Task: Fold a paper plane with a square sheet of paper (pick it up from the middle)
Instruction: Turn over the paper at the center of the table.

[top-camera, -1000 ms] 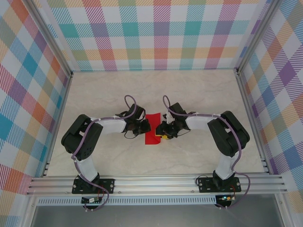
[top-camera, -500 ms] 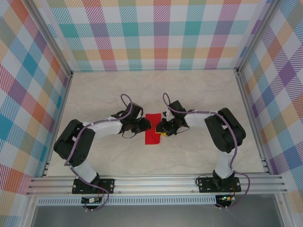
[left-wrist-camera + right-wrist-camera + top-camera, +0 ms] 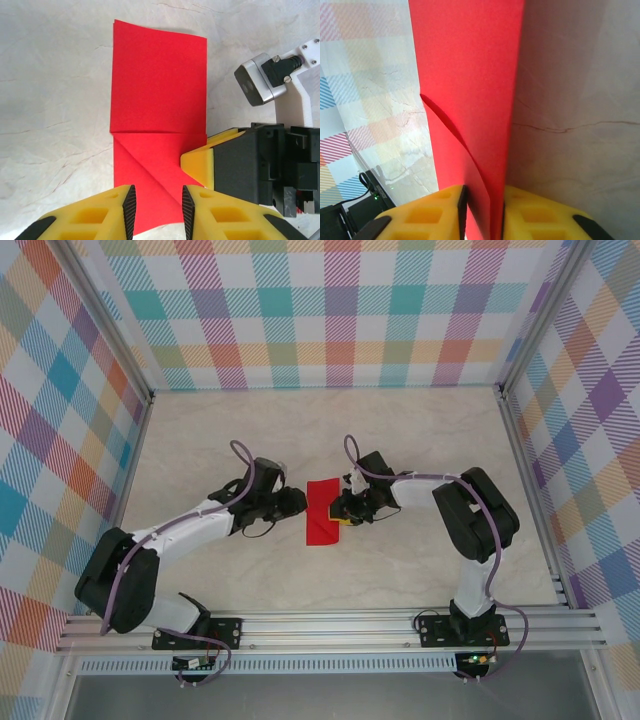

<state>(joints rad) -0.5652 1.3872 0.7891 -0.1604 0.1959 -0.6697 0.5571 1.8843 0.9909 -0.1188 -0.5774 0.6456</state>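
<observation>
Left gripper (image 3: 158, 201) — jaws were found parted, nothing grasped, poised over the diagonally folded end of the sheet of paper (image 3: 322, 512), which lay folded at the middle of the surface (image 3: 420, 430). Right gripper (image 3: 483, 196) was set on the sheet's right edge, jaws narrowly apart; whether it pinched or merely pinned the sheet could not be told. Step judged: nose folds. Next move — the opposite corner would need lifting and creasing while the sheet is held down.

Centred on the pale marbled tabletop (image 3: 400, 430) lies the thin red folded sheet of paper (image 3: 322, 511); left gripper (image 3: 295, 502) just left, right gripper (image 3: 342, 512) astride its right edge.
</observation>
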